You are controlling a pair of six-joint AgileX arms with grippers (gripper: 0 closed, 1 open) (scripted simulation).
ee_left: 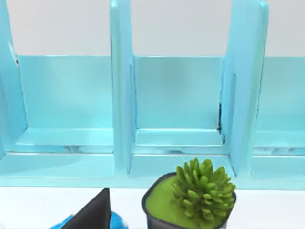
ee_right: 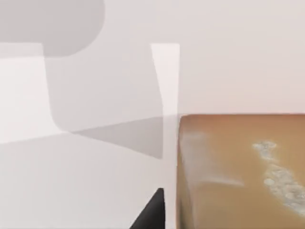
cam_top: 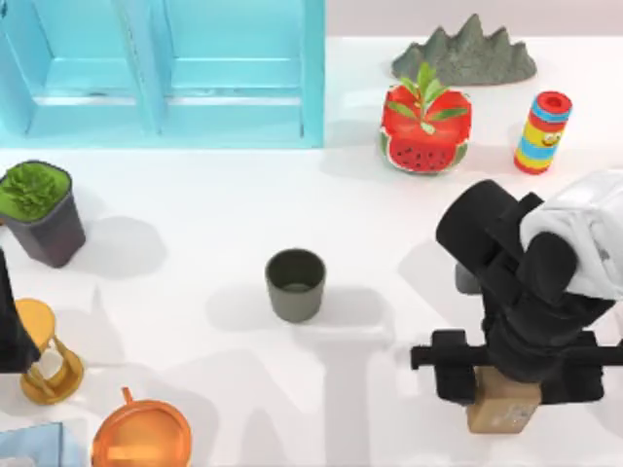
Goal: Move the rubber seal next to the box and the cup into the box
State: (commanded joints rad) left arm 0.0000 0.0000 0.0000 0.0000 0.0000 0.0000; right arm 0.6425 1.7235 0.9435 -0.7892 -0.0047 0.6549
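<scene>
Right tool directly over upright tan rubber seal, finger spread unclear; cup upright mid-table.

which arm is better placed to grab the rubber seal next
Right. In the top view the right gripper sits directly over the rubber seal near the table's right front, and the seal looms close in its wrist view. The left arm is parked at the far left edge.
</scene>
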